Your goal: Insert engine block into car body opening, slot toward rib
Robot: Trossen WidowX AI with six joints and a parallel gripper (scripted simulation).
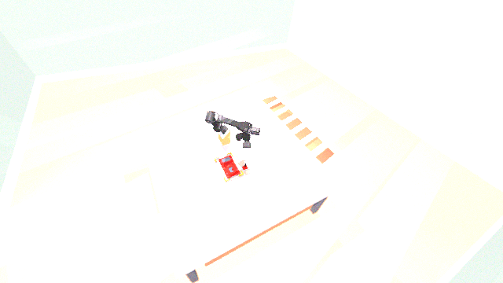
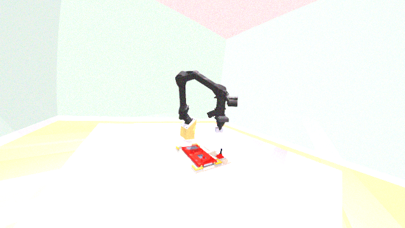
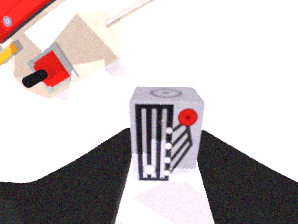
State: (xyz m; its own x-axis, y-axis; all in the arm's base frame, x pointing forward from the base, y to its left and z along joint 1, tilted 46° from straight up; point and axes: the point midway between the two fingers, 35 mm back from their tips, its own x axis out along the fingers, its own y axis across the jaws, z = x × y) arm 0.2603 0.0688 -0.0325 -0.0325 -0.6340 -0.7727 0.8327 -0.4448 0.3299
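My gripper (image 3: pixel 165 137) (image 2: pixel 219 128) (image 1: pixel 247 144) is shut on the engine block (image 3: pixel 164 108) (image 2: pixel 218 130), a small pale grey block with black stripes and a red dot on its face. It holds the block in the air, well above the table and to the right of the arm's base. The red car body (image 1: pixel 229 167) (image 2: pixel 199 156) lies flat on the table in front of the arm, with greyish openings in its top. In the wrist view it is at the upper left, away from the block.
A small red piece with a black peg (image 3: pixel 48 72) (image 2: pixel 220 154) sits on a grey base (image 3: pixel 83 43) beside the car body. The arm stands on a tan pedestal (image 2: pixel 188 131). Orange stripes (image 1: pixel 299 127) mark the table's far right edge.
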